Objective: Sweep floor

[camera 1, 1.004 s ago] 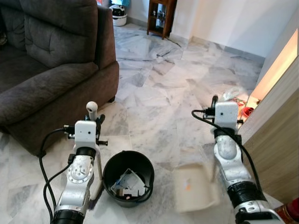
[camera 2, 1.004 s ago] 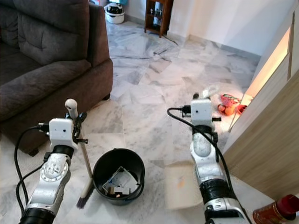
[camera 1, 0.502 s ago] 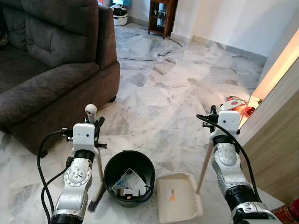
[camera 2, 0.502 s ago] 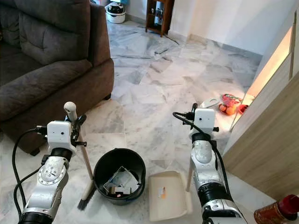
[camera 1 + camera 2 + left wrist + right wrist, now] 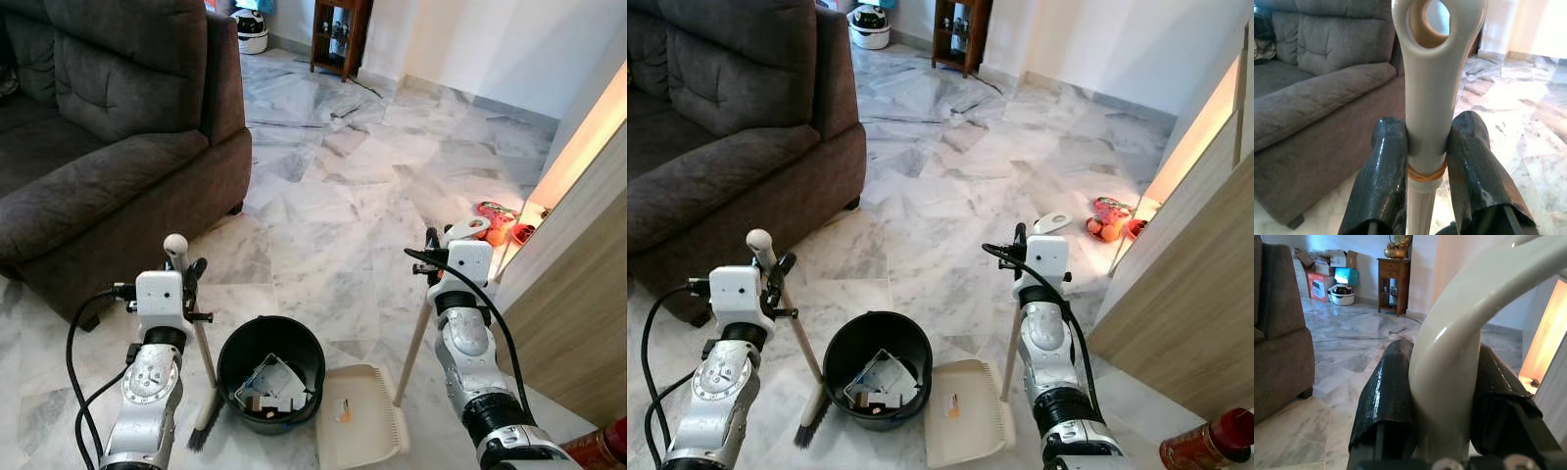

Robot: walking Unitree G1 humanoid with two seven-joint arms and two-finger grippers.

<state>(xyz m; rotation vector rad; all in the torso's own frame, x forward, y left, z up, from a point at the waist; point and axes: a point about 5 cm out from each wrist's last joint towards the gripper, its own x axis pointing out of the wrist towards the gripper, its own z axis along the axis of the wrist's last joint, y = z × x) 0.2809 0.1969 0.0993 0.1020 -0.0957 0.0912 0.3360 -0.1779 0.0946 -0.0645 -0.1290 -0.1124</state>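
Broom [image 5: 201, 377] stands nearly upright on the marble floor [image 5: 323, 206], its bristles beside the black bucket [image 5: 270, 370]; the left gripper [image 5: 1425, 161] clenches its pale handle just below the hanging loop. On the bucket's other side, the cream dustpan [image 5: 360, 429] lies flat on the floor, and the right gripper [image 5: 1442, 396] is clamped around its slanted handle's top.

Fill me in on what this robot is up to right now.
It is sweeping a marble floor. The left gripper is shut on a broom whose bristles rest on the floor beside a black bucket holding scraps. The right gripper is shut on the handle of a cream dustpan, which sits flat on the floor against the bucket's other side. A grey sofa stands nearby.
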